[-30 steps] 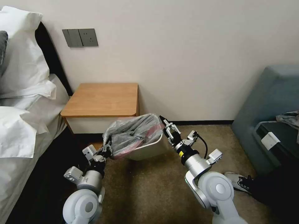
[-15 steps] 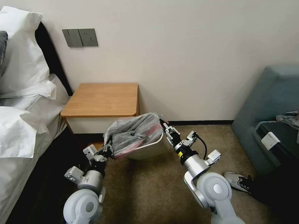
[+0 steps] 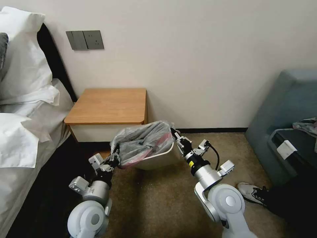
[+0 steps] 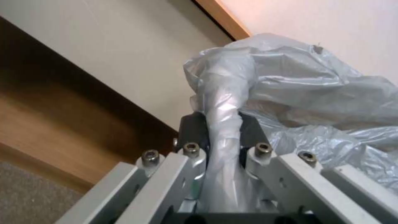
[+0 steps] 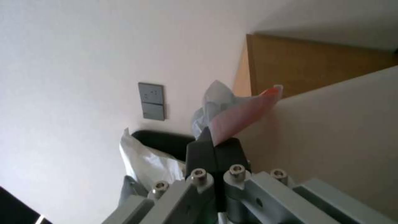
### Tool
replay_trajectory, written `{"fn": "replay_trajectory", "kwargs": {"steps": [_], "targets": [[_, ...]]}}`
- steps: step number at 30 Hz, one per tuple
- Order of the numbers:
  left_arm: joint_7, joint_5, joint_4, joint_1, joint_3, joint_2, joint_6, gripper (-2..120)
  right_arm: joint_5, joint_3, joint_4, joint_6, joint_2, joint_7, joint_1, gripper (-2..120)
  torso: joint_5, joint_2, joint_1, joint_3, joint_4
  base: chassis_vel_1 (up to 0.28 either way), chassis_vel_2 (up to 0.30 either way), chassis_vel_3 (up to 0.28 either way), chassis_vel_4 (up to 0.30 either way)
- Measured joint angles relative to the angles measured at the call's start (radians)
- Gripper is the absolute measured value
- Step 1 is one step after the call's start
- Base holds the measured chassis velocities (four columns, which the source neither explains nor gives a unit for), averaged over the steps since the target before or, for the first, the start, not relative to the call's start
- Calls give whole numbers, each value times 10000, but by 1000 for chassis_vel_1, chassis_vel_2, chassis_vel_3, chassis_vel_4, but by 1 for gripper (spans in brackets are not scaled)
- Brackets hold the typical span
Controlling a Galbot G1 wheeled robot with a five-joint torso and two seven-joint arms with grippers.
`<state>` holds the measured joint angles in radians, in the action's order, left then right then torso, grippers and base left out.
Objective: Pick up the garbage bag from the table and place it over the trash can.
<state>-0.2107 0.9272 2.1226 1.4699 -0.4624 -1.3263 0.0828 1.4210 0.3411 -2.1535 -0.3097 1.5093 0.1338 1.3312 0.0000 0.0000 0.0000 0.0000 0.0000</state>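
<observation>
Carpeted floor, crinkly garbage bag (image 3: pixel 142 142), rounded trash can (image 3: pixel 158 158)

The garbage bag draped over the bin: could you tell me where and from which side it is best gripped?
Grip the garbage bag at its rim, from the outer sides. The left gripper pinches a bunched fold on the table side; the right gripper pinches the pink edge on the right side. Opposite grips probably keep the mouth spread over the trash can.
</observation>
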Motion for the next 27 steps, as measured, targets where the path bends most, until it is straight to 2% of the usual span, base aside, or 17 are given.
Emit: {"fn": "replay_trajectory", "kwargs": {"steps": [10, 18, 27], "targets": [[-151, 258, -11, -152, -15, 22, -27, 6, -501, 1, -60, 52, -1, 103, 302, 0, 0, 0, 0, 0, 0, 0, 0, 0, 0], [-150, 221, -153, -226, -36, 42, -78, 6, -1164, -105, -507, -32, -294, 241, 535, 0, 0, 0, 0, 0, 0, 0, 0, 0, 0], [-130, 313, -106, -243, -84, 81, -78, 6, -1704, -18, -258, -112, -541, 254, 608, 0, 0, 0, 0, 0, 0, 0, 0, 0, 0]]}}
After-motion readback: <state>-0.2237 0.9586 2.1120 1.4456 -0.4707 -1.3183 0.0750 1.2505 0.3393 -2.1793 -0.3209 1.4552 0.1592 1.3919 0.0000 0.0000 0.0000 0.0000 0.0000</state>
